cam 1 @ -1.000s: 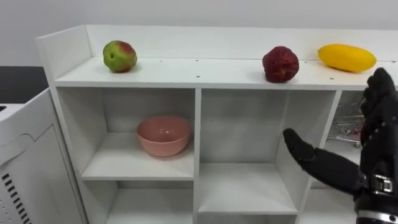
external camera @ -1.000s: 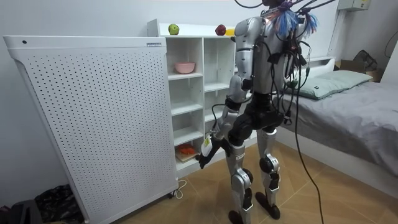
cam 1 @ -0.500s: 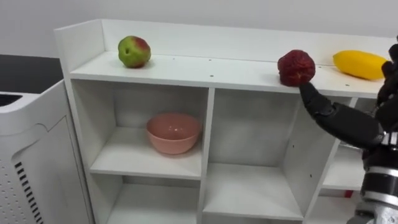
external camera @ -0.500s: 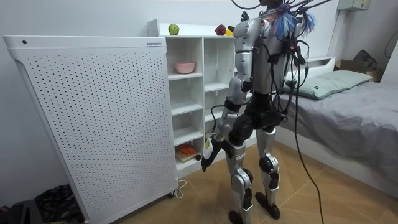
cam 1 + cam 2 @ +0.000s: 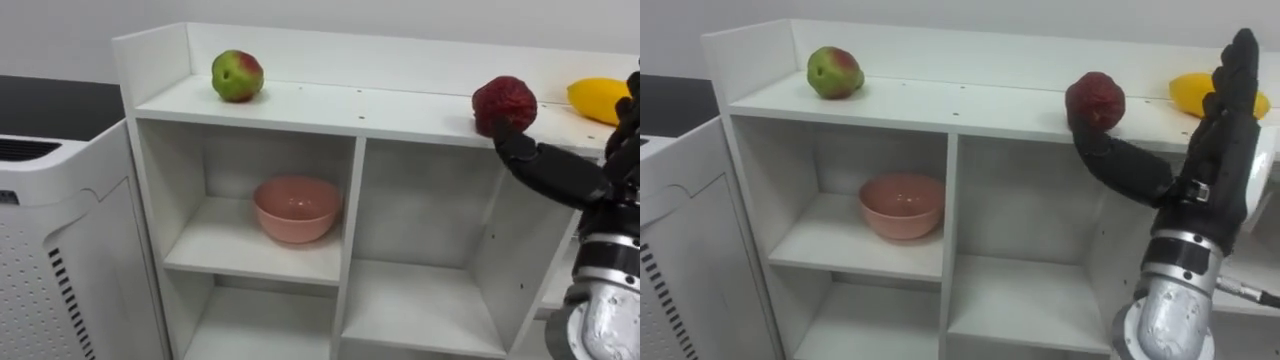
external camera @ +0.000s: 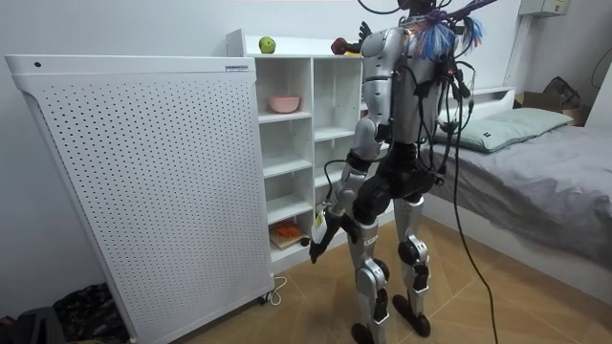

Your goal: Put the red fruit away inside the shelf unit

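Spread open and empty, the right hand (image 5: 1222,150) is hovering beside the red fruit (image 5: 1095,100), which is likely light and soft, best cupped gently.

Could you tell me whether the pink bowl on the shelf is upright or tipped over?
Upright: the pink bowl sits on its base, rim level and facing up.

Lifted the right hand (image 5: 1220,170) from in front of the middle compartment (image 5: 1025,200) up to the height of the top shelf (image 5: 970,108). Brought its thumb from well below the dark red fruit (image 5: 1095,98) to the fruit's lower front, apparently touching. Swung the head camera leftward, sliding the whole scene right.
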Available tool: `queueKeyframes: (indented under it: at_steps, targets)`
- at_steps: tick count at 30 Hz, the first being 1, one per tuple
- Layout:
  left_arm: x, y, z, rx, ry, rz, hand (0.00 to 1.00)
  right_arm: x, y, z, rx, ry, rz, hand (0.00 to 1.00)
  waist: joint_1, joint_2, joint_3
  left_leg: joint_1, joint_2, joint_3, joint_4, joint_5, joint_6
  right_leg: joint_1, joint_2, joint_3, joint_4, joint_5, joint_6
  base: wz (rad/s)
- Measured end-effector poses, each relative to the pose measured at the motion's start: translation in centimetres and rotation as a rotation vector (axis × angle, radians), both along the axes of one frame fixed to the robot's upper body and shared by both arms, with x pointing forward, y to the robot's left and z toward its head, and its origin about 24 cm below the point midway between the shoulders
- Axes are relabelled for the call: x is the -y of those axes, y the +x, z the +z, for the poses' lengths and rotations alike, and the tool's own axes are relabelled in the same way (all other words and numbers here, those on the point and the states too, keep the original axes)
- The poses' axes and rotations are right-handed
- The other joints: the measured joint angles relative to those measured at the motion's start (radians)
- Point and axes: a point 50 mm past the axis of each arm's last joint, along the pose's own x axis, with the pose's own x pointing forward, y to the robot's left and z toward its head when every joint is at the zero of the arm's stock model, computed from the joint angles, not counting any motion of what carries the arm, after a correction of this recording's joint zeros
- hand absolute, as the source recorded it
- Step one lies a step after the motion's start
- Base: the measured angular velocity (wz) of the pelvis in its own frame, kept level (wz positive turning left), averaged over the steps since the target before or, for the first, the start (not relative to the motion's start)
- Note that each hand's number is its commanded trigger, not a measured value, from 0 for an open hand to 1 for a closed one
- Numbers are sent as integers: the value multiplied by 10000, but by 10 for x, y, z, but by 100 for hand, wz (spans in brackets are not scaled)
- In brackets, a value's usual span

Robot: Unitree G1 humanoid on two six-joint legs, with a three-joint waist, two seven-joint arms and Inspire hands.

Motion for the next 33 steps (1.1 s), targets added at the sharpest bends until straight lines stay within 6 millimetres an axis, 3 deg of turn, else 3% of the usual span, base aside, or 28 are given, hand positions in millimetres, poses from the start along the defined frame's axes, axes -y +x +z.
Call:
queueKeyframes:
  at_steps: [20,30,31,32,33]
  targets:
    - [-5,-4,1,-313,43,13,0,8,10,-7,-1097,-664,178,0,202,-35,19,-35,-17,-238,-12,7,-8,52,-11,-226,-6,-1,1,3]
    - [-8,-4,2,-338,247,24,0,20,14,-11,-1753,-1181,171,0,286,-220,10,130,7,-206,-54,7,-8,146,-3,-201,0,0,1,-1]
    - [-8,-4,2,-372,263,43,0,21,14,-12,-1815,-1181,138,18,309,-243,24,159,8,-203,-55,7,-8,172,-3,-189,-1,0,1,0]
    - [-8,-4,2,-389,276,53,0,22,14,-12,-1842,-1153,139,51,325,-250,27,163,11,-201,-53,7,-8,177,-3,-185,-1,-1,1,0]
    - [-8,-4,2,-412,297,66,0,23,14,-13,-1871,-1091,153,65,347,-261,30,166,15,-201,-44,7,-8,184,-5,-184,-2,-1,1,0]
